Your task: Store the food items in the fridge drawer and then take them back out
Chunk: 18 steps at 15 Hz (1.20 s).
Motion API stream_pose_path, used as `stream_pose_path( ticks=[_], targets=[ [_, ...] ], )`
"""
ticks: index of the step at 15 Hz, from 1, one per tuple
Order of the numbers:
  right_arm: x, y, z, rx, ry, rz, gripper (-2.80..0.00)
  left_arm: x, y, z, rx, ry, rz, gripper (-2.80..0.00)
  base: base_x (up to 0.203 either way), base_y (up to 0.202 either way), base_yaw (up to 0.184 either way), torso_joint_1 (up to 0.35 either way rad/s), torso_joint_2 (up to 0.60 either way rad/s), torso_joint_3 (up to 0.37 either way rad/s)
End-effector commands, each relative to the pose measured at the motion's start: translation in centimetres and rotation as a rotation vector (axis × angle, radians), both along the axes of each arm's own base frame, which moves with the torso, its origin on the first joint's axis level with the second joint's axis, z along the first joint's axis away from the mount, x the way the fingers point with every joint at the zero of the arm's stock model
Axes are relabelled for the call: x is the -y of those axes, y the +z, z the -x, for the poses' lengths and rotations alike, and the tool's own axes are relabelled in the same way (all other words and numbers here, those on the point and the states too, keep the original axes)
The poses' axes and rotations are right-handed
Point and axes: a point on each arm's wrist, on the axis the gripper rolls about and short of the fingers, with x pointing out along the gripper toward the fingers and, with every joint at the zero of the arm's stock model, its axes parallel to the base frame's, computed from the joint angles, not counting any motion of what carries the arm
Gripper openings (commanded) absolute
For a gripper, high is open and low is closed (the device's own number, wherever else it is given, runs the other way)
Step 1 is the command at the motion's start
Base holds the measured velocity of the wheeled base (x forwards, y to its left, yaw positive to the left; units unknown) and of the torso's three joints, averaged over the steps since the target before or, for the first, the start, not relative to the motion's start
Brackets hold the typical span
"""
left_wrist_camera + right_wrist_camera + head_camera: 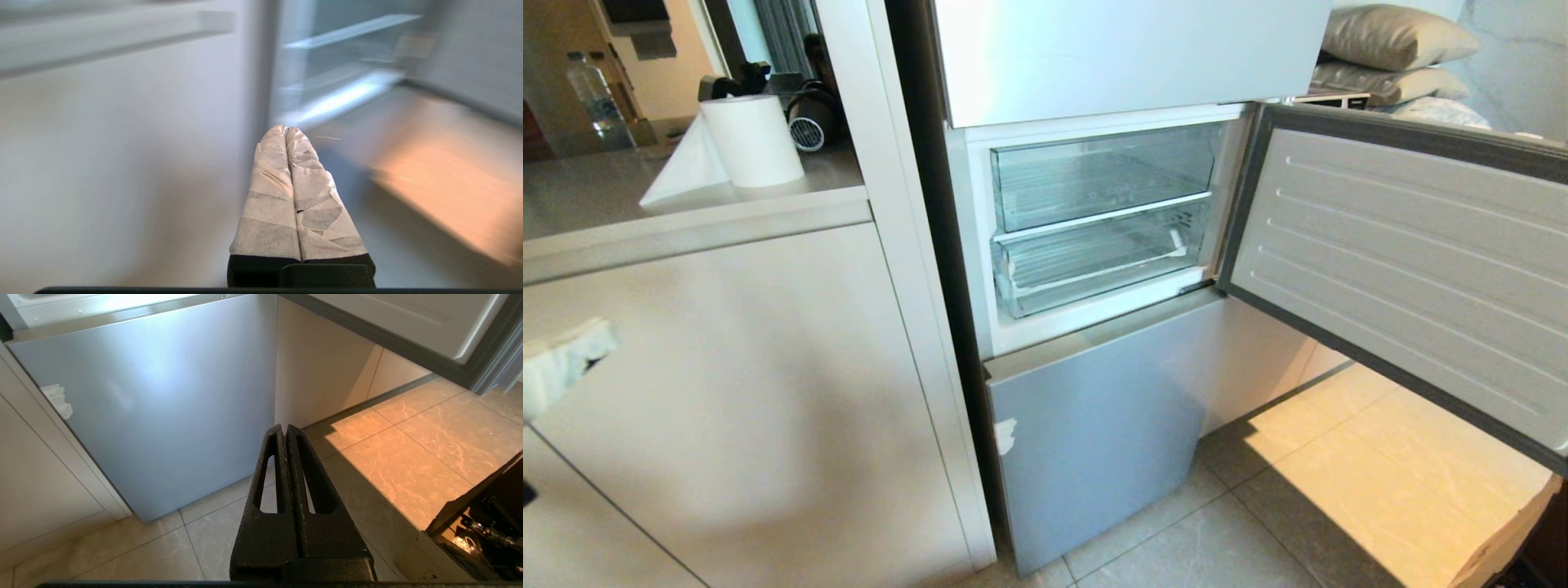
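The fridge's middle compartment stands open, its door (1405,269) swung out to the right. Inside, two clear plastic bins sit one above the other, an upper one (1103,175) and a lower one (1094,265) with a ribbed floor. Both are pushed in, and I cannot tell which is the fridge drawer. No food items show in any view. My left gripper (568,355), its fingers wrapped in pale tape, pokes in at the far left before the white cabinet. In its wrist view the left gripper (285,130) is shut and empty. My right gripper (284,428) hangs shut and empty over the floor tiles.
The pale blue lower fridge panel (1094,433) is closed. A white cabinet (743,392) stands left of the fridge, its counter holding a paper roll (752,139) and a bottle (596,98). The open door overhangs the sunlit tile floor (1380,474).
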Motion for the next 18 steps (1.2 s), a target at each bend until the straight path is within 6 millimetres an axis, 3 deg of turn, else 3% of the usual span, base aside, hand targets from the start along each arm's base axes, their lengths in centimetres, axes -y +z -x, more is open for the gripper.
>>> stream_pose_path(
  ticks=[1,5,8,10,13,15,18],
  targets=[
    [0.0,0.0,0.0,0.000,0.000,0.000,-2.80,-1.8,-1.7,4.3,0.084,0.206,-0.010,-2.80,0.000,0.000,0.000,0.000,0.00,0.000],
    [0.0,0.0,0.0,0.000,0.000,0.000,-2.80,-2.0,-10.8,6.6,-0.039,0.246,-0.121,-2.80,0.000,0.000,0.000,0.000,0.00,0.000],
    [0.0,-0.1,0.0,-0.005,0.002,0.024,-2.80,-1.8,-15.7,8.1,-0.071,0.195,-0.141,-2.80,0.000,0.000,0.000,0.000,0.00,0.000],
    [0.0,0.7,0.2,0.025,-0.006,0.033,-2.80,-1.6,-17.2,9.3,-0.035,0.121,-0.144,-2.80,0.000,0.000,0.000,0.000,0.00,0.000],
    [0.0,5.4,-0.3,0.014,-0.001,-0.004,-2.80,-1.5,-18.2,9.5,-0.032,0.048,-0.163,-2.80,0.000,0.000,0.000,0.000,0.00,0.000],
    [0.0,8.6,-3.2,-0.102,0.005,-0.054,-2.80,-1.5,-18.3,9.5,-0.038,0.052,-0.156,-2.80,0.000,0.000,0.000,0.000,0.00,0.000],
    [-0.1,11.4,-9.2,-0.182,0.028,-0.097,-2.80,-1.5,-18.3,9.5,-0.035,0.053,-0.153,-2.80,0.000,0.000,0.000,0.000,0.00,0.000]
  ],
)
